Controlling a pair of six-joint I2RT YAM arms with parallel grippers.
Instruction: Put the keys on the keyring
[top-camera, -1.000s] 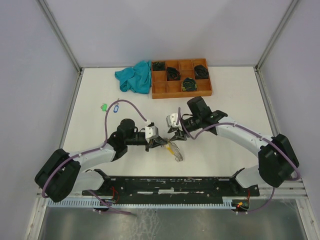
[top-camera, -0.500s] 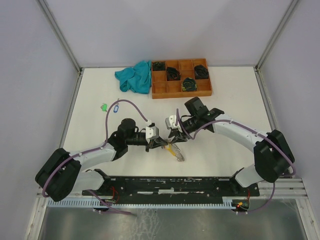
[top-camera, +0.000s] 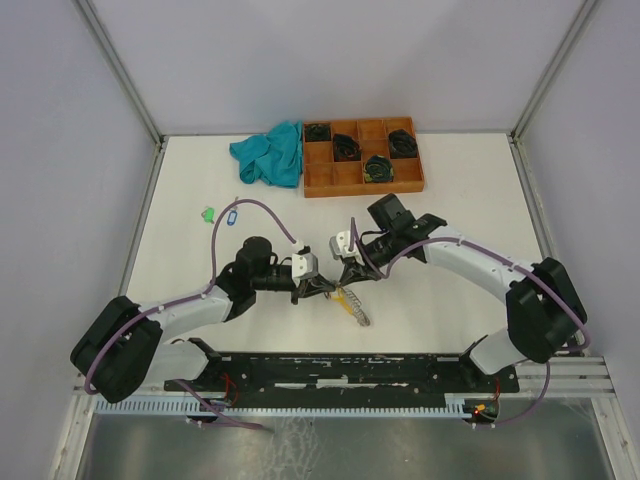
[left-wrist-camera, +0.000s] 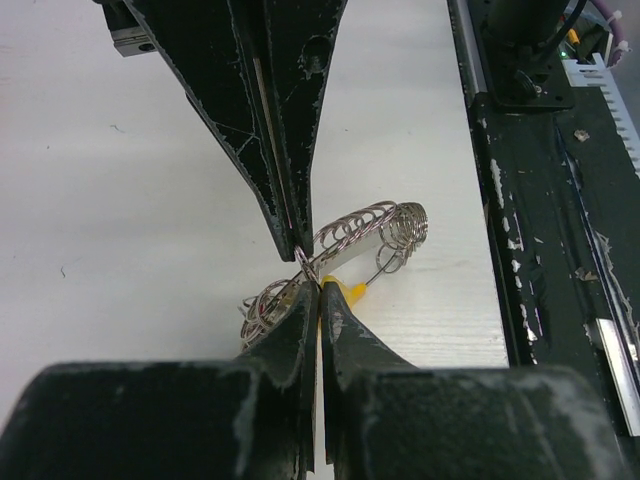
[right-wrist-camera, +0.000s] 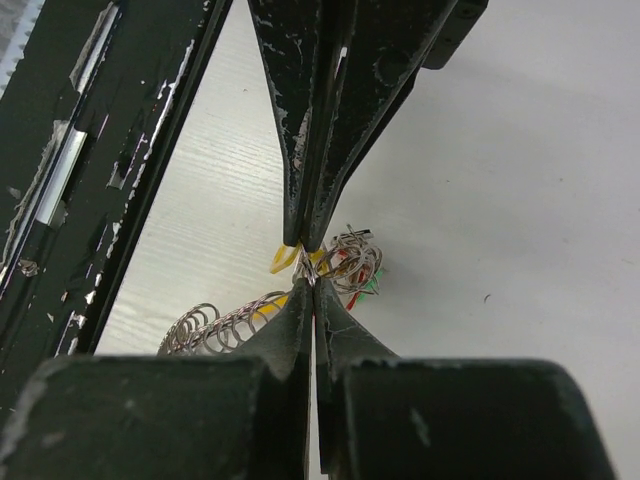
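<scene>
The keyring (top-camera: 353, 306), a silvery tangle of wire loops with a yellow segment (left-wrist-camera: 346, 292), is held up above mid-table between the arms. My left gripper (top-camera: 329, 290) is shut on its wire beside the yellow part, fingertips (left-wrist-camera: 318, 286) pressed together. My right gripper (top-camera: 349, 279) comes from the opposite side, tip to tip with the left, and is shut on the same small silver loop (right-wrist-camera: 312, 270). A cluster of rings with red and green bits (right-wrist-camera: 352, 264) lies just past the tips. Two keys, green-tagged (top-camera: 208, 213) and blue-tagged (top-camera: 232, 215), lie apart at the left.
An orange-brown compartment tray (top-camera: 322, 183) with black coiled bundles stands at the back. A teal cloth (top-camera: 270, 152) lies to its left. The black base rail (top-camera: 340, 370) runs along the near edge, in front of the keyring.
My right gripper's jaws have closed onto the small loop and the arm has shifted only slightly. The left gripper has stayed shut and still.
</scene>
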